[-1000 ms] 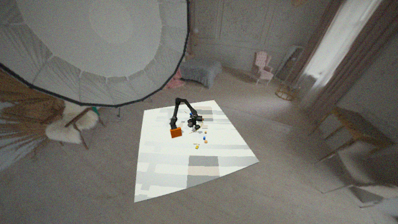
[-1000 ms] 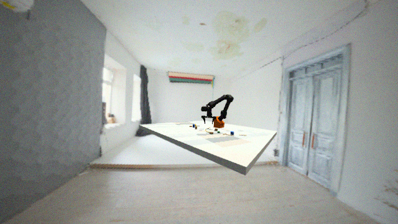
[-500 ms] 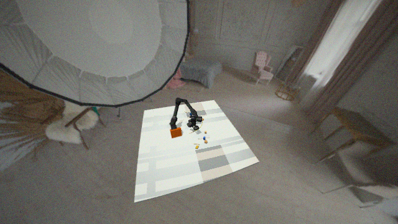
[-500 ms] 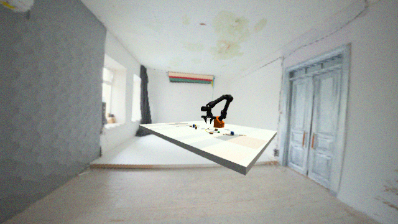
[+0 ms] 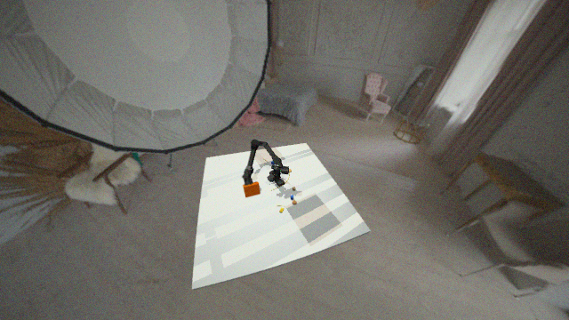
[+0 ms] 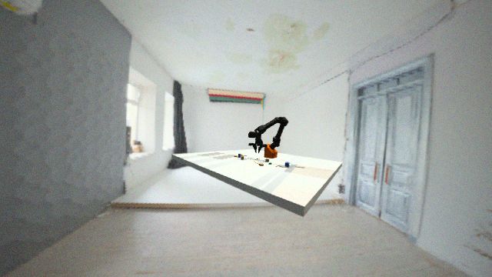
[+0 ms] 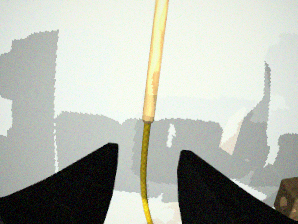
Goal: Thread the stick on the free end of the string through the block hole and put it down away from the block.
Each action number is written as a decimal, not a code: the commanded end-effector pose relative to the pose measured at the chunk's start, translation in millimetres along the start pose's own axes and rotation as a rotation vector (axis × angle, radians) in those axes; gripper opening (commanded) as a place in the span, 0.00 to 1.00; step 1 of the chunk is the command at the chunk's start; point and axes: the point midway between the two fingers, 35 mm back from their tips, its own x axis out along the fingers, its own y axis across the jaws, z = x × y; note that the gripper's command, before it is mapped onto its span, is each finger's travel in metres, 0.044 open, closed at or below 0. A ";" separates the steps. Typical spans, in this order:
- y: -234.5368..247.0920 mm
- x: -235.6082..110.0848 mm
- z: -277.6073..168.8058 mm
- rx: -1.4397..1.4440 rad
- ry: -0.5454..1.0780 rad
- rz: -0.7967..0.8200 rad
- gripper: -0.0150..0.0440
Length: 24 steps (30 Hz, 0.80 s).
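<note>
Gripper (image 7: 148,183): low over the table (image 5: 249,249), near its far edge, just beside the orange arm base (image 5: 252,189). Fingers partly closed, a gap between them; nothing gripped.
String (image 7: 144,183): yellow, runs up through the gap between the two black fingers, touching neither in wrist view.
Stick (image 7: 154,56): pale, thin, lying on the table ahead of the fingertips, joined end-on to the string, tilted slightly right.
Block (image 7: 289,196): brown wooden corner showing at the right edge of wrist view, beside the right finger; hole not visible.
Small objects (image 5: 292,196): blue, tan and yellow bits scattered toward the table's middle, too small to tell apart.
</note>
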 end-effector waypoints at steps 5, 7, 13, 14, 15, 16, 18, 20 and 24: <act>0.9 10.3 -0.3 0.005 -0.001 0.003 0.46; 1.1 13.6 -0.5 0.005 -0.001 0.003 0.46; 1.2 23.7 -0.8 0.005 -0.001 0.003 0.46; 1.2 25.4 -0.8 0.005 -0.001 0.003 0.46; 1.2 27.1 -0.8 0.005 -0.001 0.003 0.46; 1.2 28.7 -0.8 0.005 -0.001 0.002 0.46; 1.1 32.0 -0.8 0.005 -0.001 0.002 0.46; 1.0 35.4 -0.7 0.005 -0.001 0.002 0.46; 0.8 41.9 -0.5 0.005 -0.001 0.001 0.46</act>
